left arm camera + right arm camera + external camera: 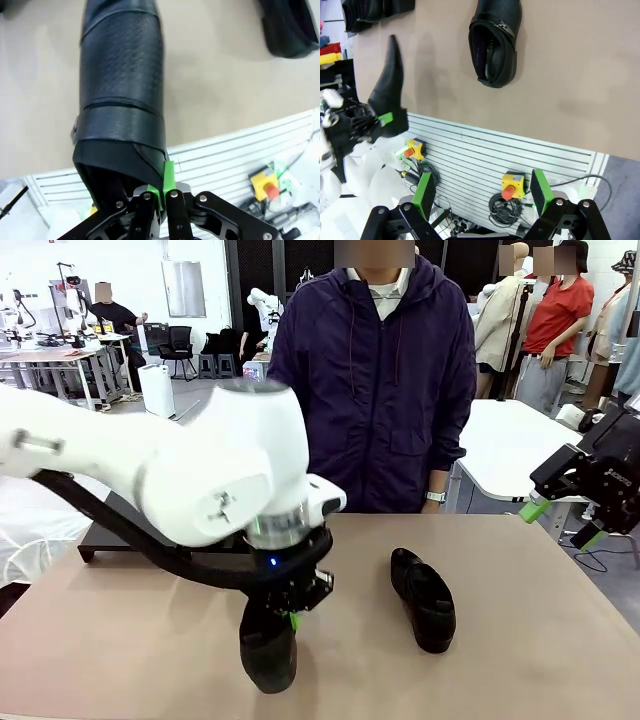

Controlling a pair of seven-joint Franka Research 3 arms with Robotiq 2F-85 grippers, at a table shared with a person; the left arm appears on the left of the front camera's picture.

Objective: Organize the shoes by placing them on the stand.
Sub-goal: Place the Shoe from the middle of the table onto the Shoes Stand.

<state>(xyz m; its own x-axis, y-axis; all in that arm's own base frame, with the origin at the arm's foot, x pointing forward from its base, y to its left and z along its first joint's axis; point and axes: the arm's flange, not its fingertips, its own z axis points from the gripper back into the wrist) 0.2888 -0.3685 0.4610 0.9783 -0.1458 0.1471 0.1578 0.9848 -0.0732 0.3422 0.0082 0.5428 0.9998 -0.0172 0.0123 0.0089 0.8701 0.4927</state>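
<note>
My left gripper (291,617) is shut on the heel rim of a glossy black shoe (268,648), which hangs toe-down near the table's front edge. In the left wrist view its green pads (169,175) pinch the back edge of that shoe (122,100). A second shoe (422,598) lies flat on the tan table right of centre, also visible from the wrist cameras (290,30) (495,45). The black stand (105,530) sits at the back left, mostly hidden behind my left arm. My right gripper (562,525) hovers open off the table's right edge, its jaws (482,195) wide apart with nothing between them.
A person in a dark purple jacket (385,370) stands at the far side of the table. More black shoe shapes (370,12) show at the far corner in the right wrist view. Yellow stop-button boxes (512,182) and cables lie on the ribbed base below the table's front edge.
</note>
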